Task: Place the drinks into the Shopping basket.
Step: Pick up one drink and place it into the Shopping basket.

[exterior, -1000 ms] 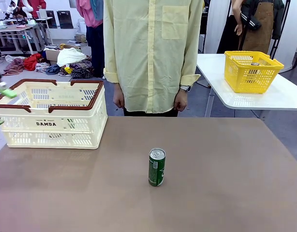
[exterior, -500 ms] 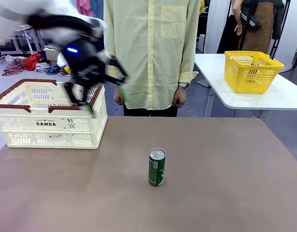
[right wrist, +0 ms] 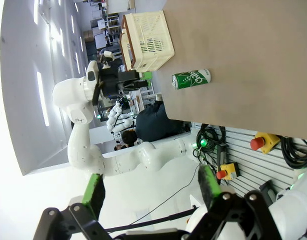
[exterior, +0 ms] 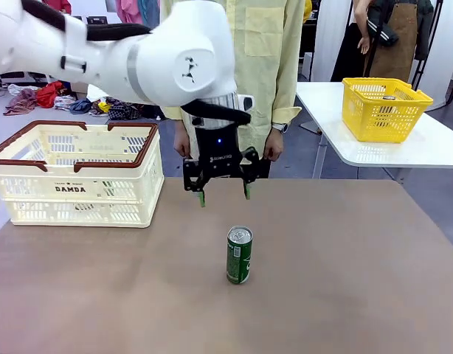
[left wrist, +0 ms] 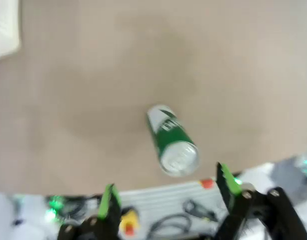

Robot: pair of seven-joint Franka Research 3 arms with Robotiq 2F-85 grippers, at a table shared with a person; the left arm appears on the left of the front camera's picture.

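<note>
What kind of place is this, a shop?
More likely a robot lab playing shop: a white robot arm reaches over the table, a shopping basket waits, and cables trail by the table's edge.

table: brown top (exterior: 359,295) | right: white side table (exterior: 426,151), yellow basket (exterior: 381,122) on it | far left: clothes (exterior: 48,94) heaped on floor (exterior: 433,193)

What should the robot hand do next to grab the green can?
Probably lower the left gripper so its open jaws come down on either side of the green can. The gripper hangs above the upright can with its jaws wide and is not touching it yet.
</note>
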